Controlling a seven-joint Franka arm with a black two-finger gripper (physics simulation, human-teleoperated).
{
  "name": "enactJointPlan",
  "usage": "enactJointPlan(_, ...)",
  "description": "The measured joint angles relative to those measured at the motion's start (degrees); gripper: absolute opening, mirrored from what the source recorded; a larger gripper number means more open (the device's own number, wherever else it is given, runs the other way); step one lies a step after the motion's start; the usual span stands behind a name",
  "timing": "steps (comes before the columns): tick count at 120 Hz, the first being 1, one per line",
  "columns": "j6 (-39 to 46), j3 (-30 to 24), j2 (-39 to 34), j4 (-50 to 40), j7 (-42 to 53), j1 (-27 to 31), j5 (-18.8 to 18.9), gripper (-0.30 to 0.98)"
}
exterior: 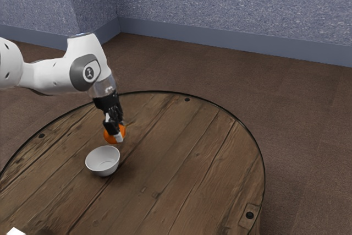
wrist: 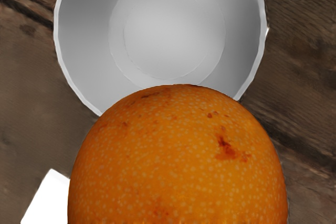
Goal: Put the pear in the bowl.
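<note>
In the exterior view the arm [exterior: 52, 75] reaches in from the left, and its claw [exterior: 117, 131] hangs at a slight tilt over the round wooden surface [exterior: 181, 163]. A round orange fruit [exterior: 109, 134] sits at the claw's tips; it looks more like an orange than the pear the task names. The claw appears clamped on it, though its far side is hard to make out. The white bowl [exterior: 103, 170] stands upright just beside the fruit, nearer the camera.

In the wrist view the fruit looms large, its speckled skin overlapping the near part of the bowl's rim. It looks almost as wide as the bowl, which suggests it is lifted well off the wood. The visible inside of the bowl is bare.

The step in hand, then, seems to be the carry. The next move calls for a short shift sideways until the fruit is centred over the bowl, then a gentle lowering and release, keeping clear of the rim.
</note>
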Motion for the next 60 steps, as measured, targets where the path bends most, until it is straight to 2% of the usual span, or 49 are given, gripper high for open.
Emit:
enactJointPlan(38, -1.83, -0.03, -0.72, -1.83, 1.02, 4.18, 0.26, 0.27)
enactJointPlan(60, -2.59, -0.1, -0.98, -1.99, 1.25, 4.14, 0.43, 0.51)
